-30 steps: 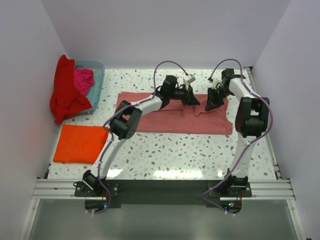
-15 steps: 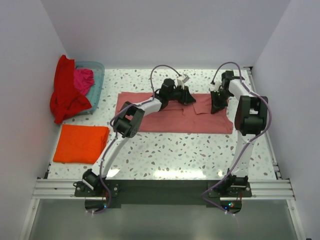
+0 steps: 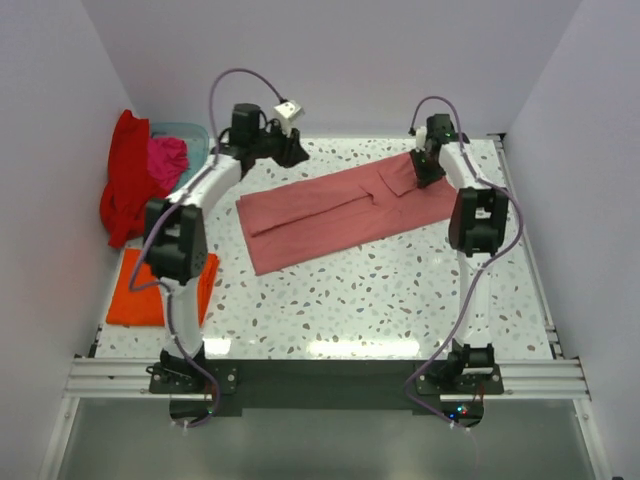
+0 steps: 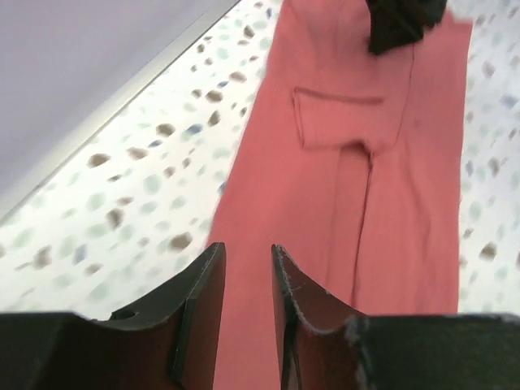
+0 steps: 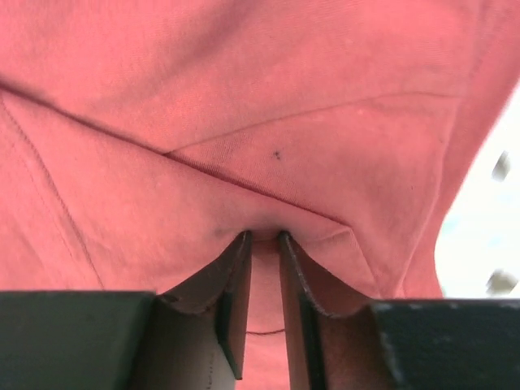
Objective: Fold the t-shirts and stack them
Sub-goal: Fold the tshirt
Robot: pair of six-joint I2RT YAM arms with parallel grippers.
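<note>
The pink shirt (image 3: 330,210) is lying flat across the middle of the counter (image 3: 350,300), spread out long and slanting, with its right end reaching farther back than its left. A folded flap and a seam are showing near that right end.

The right tool (image 3: 428,172) is pressing down on the far right end of the pink shirt. From the right wrist, its fingers (image 5: 231,284) are standing almost together and pinching a small pucker of the pink cloth between their tips, so it is holding the shirt.

The left tool (image 3: 292,152) is hanging behind the pink shirt's left end, apart from the cloth. From the left wrist, its fingers (image 4: 203,301) are sitting only narrowly parted, and nothing is showing clamped between them; the pink shirt is running away below them toward the right tool.

To the left of the pink shirt's near corner, an orange shirt (image 3: 140,290) is lying folded flat, partly under the left arm. Farther back on that side, a red shirt (image 3: 125,190) is draping over the edge of a blue basket (image 3: 195,135), and a magenta shirt (image 3: 168,160) is bunching inside it.
</note>
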